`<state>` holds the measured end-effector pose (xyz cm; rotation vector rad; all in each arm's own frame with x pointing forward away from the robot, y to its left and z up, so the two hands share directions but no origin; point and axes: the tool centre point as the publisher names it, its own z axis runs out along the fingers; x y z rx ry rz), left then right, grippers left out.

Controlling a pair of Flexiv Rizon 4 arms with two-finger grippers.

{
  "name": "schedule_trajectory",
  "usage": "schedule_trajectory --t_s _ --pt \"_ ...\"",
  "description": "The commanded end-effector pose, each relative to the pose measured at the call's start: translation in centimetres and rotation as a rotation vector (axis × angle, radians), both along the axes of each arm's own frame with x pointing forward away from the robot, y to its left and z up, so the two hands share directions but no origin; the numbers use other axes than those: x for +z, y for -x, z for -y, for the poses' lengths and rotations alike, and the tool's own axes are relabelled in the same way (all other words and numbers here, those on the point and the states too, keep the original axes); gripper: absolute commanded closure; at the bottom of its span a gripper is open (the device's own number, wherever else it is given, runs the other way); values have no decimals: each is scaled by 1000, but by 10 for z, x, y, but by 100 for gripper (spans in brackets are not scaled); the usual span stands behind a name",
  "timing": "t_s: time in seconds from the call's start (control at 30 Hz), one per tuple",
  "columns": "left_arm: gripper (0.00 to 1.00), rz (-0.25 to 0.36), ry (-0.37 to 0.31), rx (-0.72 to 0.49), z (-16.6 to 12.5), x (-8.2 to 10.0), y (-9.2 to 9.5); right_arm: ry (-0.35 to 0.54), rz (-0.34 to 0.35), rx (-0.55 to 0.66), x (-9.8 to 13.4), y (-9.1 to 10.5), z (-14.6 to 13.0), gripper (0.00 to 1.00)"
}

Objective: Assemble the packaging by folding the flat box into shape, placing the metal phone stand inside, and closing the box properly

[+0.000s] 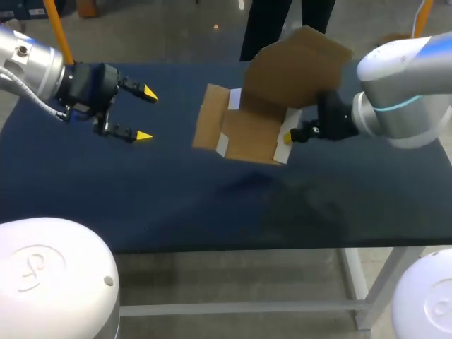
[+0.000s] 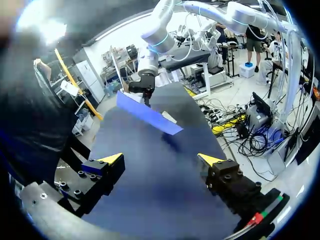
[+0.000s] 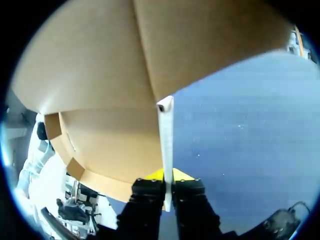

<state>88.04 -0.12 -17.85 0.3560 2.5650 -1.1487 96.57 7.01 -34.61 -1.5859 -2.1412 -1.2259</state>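
The flat brown cardboard box (image 1: 247, 131) is lifted off the dark table near its middle, with a large flap (image 1: 296, 60) tilted up at the far side. My right gripper (image 1: 291, 135) is shut on the box's right edge. In the right wrist view its fingers (image 3: 168, 182) pinch a thin white-edged panel, and the brown box (image 3: 110, 100) spreads out ahead. My left gripper (image 1: 147, 114) hangs open over the table well left of the box, holding nothing. From the left wrist, the open gripper (image 2: 161, 159) faces the box (image 2: 147, 114) far ahead. No phone stand is visible.
The dark blue table (image 1: 176, 205) stretches under both arms, with its front edge (image 1: 233, 247) near me. Two white rounded robot bases (image 1: 56, 282) (image 1: 427, 296) stand at the near corners.
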Motion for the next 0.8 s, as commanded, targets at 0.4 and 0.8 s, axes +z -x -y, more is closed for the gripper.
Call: schedule_trajectory --t_s 0.4,0.8 --pt "0 -44 -134 -35 4 -9 -6 313 -336 79 -4 8 -3 100" --pt "0 -47 -143 -32 5 -10 -9 313 -336 79 -4 8 -3 100"
